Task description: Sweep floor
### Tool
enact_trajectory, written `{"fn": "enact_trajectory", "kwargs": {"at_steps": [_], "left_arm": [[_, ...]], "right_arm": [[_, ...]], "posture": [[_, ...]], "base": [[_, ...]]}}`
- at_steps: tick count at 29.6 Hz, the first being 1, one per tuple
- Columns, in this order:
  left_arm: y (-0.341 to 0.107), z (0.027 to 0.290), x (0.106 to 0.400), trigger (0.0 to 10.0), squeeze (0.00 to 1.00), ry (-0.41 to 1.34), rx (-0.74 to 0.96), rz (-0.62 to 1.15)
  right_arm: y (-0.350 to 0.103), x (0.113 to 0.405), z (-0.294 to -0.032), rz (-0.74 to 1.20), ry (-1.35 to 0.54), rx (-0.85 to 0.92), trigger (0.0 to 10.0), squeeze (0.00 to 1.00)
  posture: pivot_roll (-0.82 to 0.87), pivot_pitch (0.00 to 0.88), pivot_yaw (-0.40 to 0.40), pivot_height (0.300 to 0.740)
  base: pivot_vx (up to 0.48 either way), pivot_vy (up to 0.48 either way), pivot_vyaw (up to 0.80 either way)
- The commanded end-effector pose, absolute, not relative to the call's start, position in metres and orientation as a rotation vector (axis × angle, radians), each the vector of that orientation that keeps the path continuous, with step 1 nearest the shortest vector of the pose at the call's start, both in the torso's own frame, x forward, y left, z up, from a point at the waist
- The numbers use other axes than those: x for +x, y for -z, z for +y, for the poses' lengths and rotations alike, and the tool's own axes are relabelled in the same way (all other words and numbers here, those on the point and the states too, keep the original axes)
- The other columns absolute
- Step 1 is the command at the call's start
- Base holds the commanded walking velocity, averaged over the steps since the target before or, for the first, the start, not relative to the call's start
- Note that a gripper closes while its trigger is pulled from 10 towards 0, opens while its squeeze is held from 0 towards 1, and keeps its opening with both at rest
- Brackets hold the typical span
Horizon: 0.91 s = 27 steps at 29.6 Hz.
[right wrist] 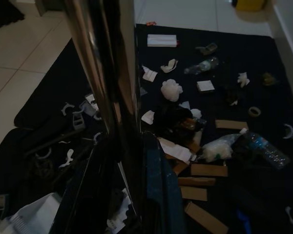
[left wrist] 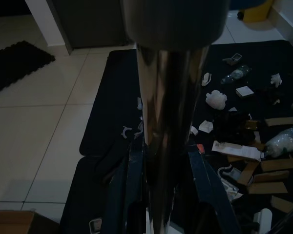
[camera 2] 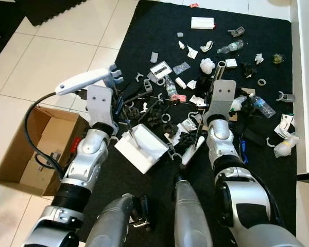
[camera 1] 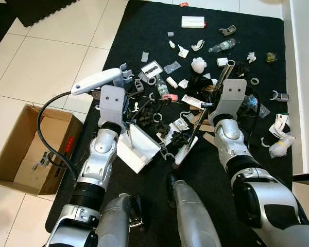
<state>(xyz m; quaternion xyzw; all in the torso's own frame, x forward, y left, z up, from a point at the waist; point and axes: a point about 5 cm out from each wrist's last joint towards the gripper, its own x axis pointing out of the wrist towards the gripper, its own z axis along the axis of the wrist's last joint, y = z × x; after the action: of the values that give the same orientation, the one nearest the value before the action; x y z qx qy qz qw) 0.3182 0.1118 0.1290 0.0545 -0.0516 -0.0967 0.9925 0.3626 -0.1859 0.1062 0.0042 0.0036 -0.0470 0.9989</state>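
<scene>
I have the large black floor mat [camera 1: 144,31] strewn with light litter: crumpled white paper [camera 1: 198,65], a clear plastic bottle [camera 1: 222,46], flat cardboard strips [right wrist: 208,170]. An open brown cardboard box [camera 1: 20,154] sits left on the tiles. My left gripper [camera 1: 127,135] pinches the white plastic dustpan's [camera 1: 139,148] rod; my right gripper [camera 1: 200,122] clamps the stiff, slippery steel broom handle [camera 1: 224,74], best held low.

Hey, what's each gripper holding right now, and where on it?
Left gripper clamps the dustpan's metal handle. Right gripper clamps the broom's metal pole, partway along it.
</scene>
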Motion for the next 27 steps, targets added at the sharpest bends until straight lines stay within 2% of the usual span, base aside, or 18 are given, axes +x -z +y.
{"fn": "enact_trajectory", "kwargs": {"at_steps": [1,10,12,13,22,27], "left_arm": [[-0.129,0.112,0.316,10.0,0.00,0.196,0.122,-0.129],[-0.120,0.120,0.318,10.0,0.00,0.173,0.140,-0.101],[-0.117,0.126,0.319,10.0,0.00,0.154,0.149,-0.092],[-0.117,0.133,0.321,10.0,0.00,0.137,0.159,-0.087],[-0.120,0.142,0.326,10.0,0.00,0.111,0.173,-0.097],[-0.119,0.142,0.327,10.0,0.00,0.110,0.173,-0.100]], "right_arm": [[-0.092,0.355,-0.190,0.059,0.120,0.030,10.0,0.00],[-0.086,0.343,-0.217,0.045,0.161,-0.075,10.0,0.00],[-0.091,0.342,-0.226,0.010,0.195,-0.070,10.0,0.00],[-0.098,0.342,-0.239,-0.013,0.260,-0.082,10.0,0.00],[-0.113,0.339,-0.272,-0.049,0.382,-0.096,10.0,0.00],[-0.107,0.336,-0.271,-0.029,0.379,-0.111,10.0,0.00]], "posture": [[0.02,0.271,0.044,0.740],[0.01,0.268,0.044,0.740],[0.00,0.268,0.046,0.740],[0.00,0.268,0.046,0.740],[0.00,0.271,0.045,0.740],[0.00,0.276,0.045,0.740]], "base": [[0.000,0.000,0.00],[0.000,0.000,0.00],[0.000,0.000,0.00],[0.000,0.000,0.00],[0.000,0.000,0.00],[0.000,0.000,0.00]]}}
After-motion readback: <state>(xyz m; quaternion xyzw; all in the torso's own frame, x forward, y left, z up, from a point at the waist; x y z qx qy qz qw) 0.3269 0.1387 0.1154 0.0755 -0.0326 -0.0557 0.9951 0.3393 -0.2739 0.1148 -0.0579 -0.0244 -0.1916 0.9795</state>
